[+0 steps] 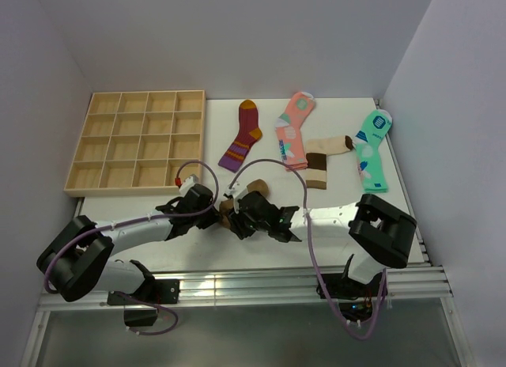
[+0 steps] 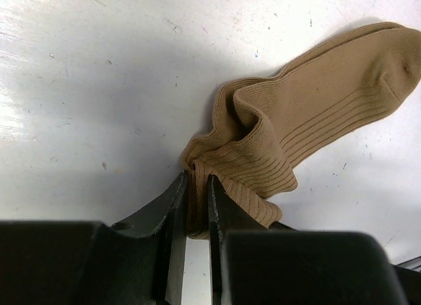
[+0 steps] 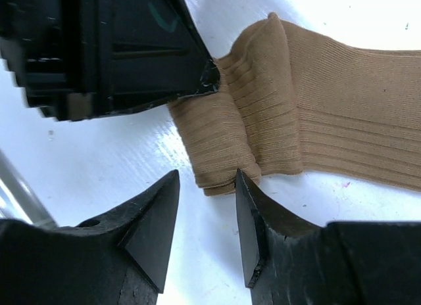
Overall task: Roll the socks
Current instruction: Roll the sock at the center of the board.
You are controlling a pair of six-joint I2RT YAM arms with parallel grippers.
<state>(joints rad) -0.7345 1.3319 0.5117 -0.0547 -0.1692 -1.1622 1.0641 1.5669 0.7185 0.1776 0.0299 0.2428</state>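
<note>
The plain mid-brown sock (image 2: 316, 114) lies bunched on the white table, its toe pointing away. My left gripper (image 2: 196, 181) is shut on a folded edge of its cuff end. From the other side, my right gripper (image 3: 206, 181) stands open, and its right fingertip (image 3: 245, 187) touches the sock's (image 3: 316, 114) folded edge, with nothing between the jaws. In the top view both grippers, left (image 1: 218, 215) and right (image 1: 236, 221), meet over this sock (image 1: 258, 186) near the table's front. The beige sock with a dark brown toe and band (image 1: 320, 157) lies flat at the back right, untouched.
A wooden compartment tray (image 1: 138, 141) sits at the back left. A maroon striped sock (image 1: 243, 138), a pink patterned sock (image 1: 294, 130) and a mint-green sock (image 1: 371, 149) lie along the back. The left gripper's body (image 3: 112, 48) looms close in the right wrist view.
</note>
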